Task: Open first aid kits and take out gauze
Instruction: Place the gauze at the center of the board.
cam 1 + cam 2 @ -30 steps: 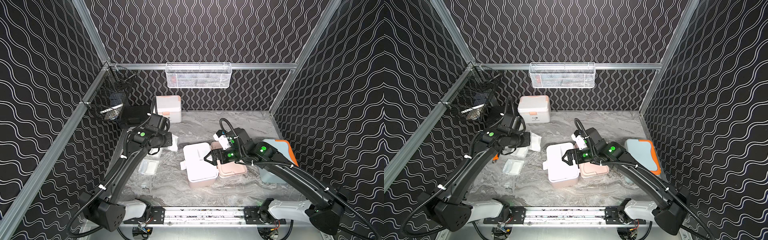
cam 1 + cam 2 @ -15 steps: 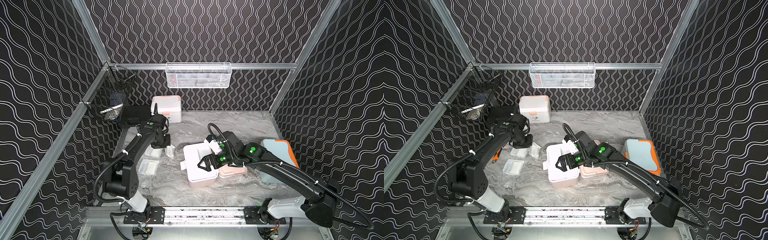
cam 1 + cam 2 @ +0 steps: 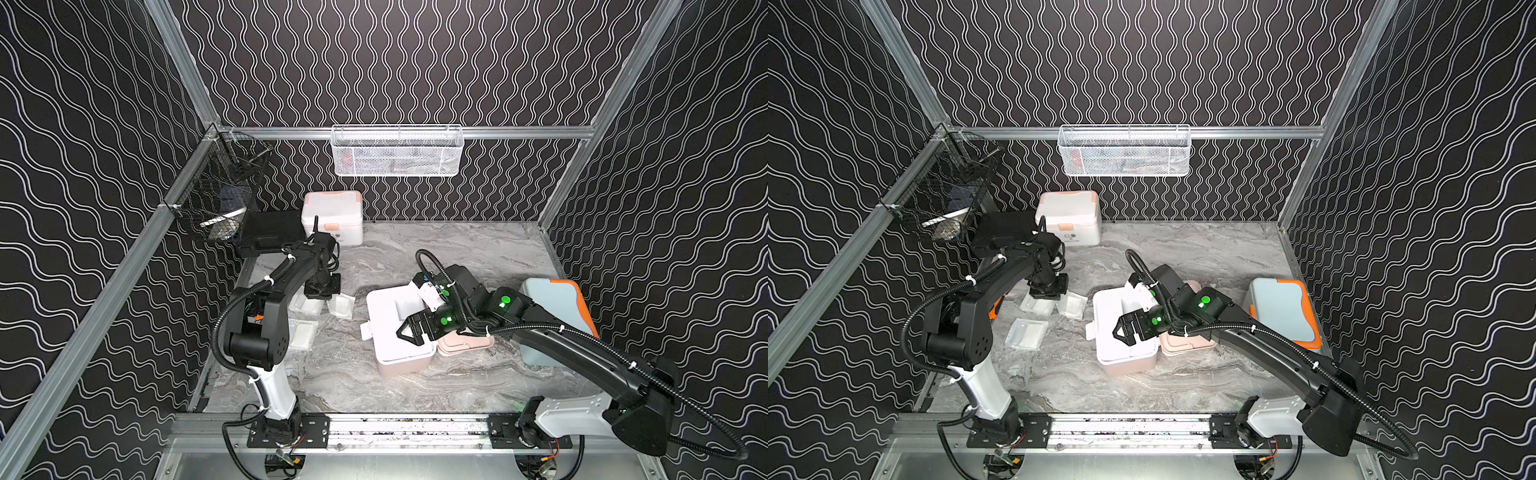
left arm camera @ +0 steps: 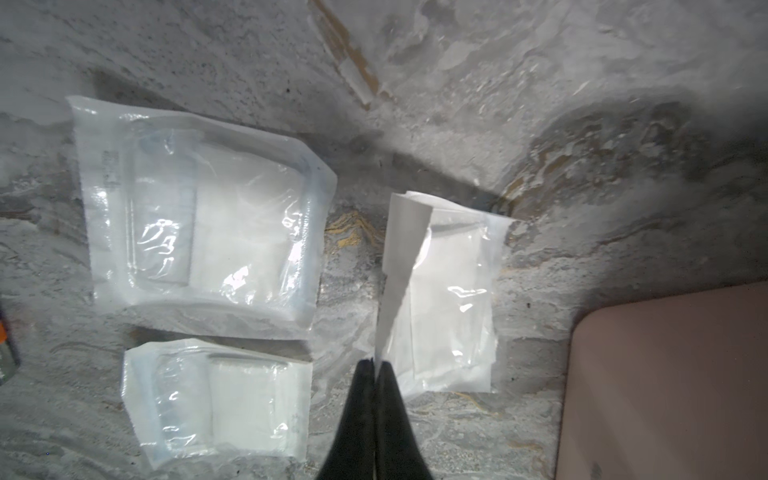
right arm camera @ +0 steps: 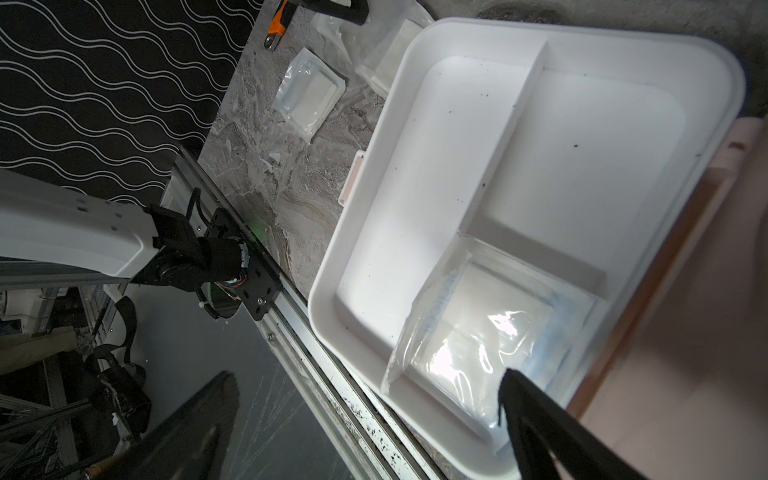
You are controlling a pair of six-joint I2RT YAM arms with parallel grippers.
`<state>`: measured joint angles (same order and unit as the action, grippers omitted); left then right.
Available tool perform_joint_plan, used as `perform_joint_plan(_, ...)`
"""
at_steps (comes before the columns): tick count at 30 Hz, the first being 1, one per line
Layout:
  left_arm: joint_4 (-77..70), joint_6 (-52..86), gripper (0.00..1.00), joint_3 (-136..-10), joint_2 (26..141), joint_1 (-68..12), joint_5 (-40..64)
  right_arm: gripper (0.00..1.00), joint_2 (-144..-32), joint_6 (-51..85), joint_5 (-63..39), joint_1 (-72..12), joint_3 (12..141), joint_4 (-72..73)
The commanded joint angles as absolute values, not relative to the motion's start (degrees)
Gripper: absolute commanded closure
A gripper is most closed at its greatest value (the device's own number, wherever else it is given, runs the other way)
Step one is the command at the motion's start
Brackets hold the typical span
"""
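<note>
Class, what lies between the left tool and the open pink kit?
A gauze packet, its flap pinched by the left tool, short of the pink kit: left wrist view.

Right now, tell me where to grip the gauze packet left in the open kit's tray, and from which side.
Pinch the gauze packet by its loose edge that rides over the tray divider. Come from above, one finger in the long compartment: elsewhere it lies flat between walls, probably leaving no room.
</note>
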<state>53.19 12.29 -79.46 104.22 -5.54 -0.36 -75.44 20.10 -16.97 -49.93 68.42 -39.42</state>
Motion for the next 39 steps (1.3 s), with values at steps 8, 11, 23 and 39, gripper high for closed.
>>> perform_joint_plan(8,51.27,13.68,1.0,-76.93,104.45,-4.09,-3.91,0.0,-75.44,20.22,-17.24,-50.19,68.48,-38.56)
perform_joint_plan(11,50.33,14.62,1.0,-76.23,104.74,-3.92,-2.65,0.0,-75.45,20.3,-17.14,-50.27,68.43,-38.58)
perform_joint_plan(23,46.12,18.43,1.0,-74.19,104.33,-3.69,0.88,0.0,-75.43,20.63,-17.07,-50.69,68.83,-38.8)
perform_joint_plan(39,47.85,19.6,0.54,-74.22,97.18,-3.08,-0.01,0.0,-75.24,21.49,-16.57,-51.5,69.18,-38.77)
